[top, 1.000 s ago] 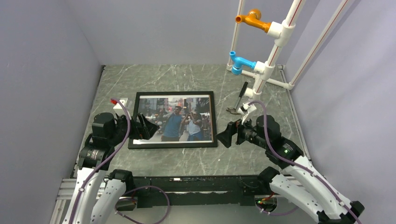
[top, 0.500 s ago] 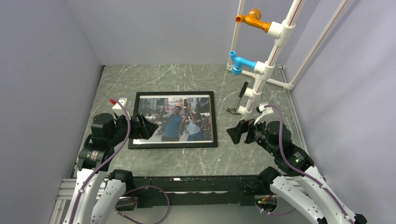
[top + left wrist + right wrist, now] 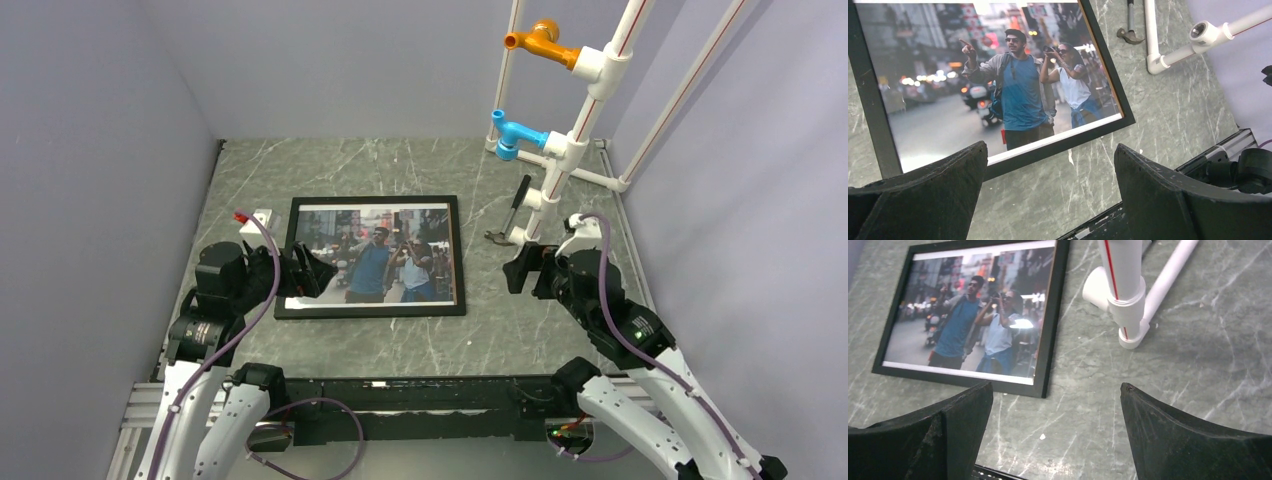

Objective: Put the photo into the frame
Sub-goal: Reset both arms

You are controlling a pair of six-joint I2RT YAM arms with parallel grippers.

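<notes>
1. Top view, 12 o'clock = far wall. Left arm stands at 8 o'clock on the grey marble table [image 3: 400,165]
2. Left gripper [image 3: 312,272] sits over the 9 o'clock edge of the frame [image 3: 372,310], fingers pointing toward 3 o'clock. Pincer spread wide, nothing between the fingers. No fingertip touches the rail
3. Small white block [image 3: 258,217] with a red piece on it is the camera mount fixed on the left gripper
4. Frame lies flat at table centre, slightly toward 9 o'clock, black front rails up, long sides running 9 to 3
5. The photo [image 3: 375,255] is inside the frame, face up, filling the opening: man in blue shirt pointing, woman in white beside him with a camera raised, blurred street behind. A thin white strip shows along its 6 o'clock edge in both wrist views
6. Hammer [image 3: 513,212] lies on the table at 2 o'clock of the frame, well apart from it, head toward 6 o'clock, beside the foot of the pipe stand
7. Right gripper [image 3: 518,270] is at 3 o'clock of the frame, near the hammer's 6 o'clock end, clear of the rail. Pincer spread wide, empty; right wrist view shows bare table between the fingers
8. White pipe stand [image 3: 570,140] rises at 1 o'clock, carrying a blue fitting [image 3: 512,133] and an orange fitting [image 3: 540,40] above it
</notes>
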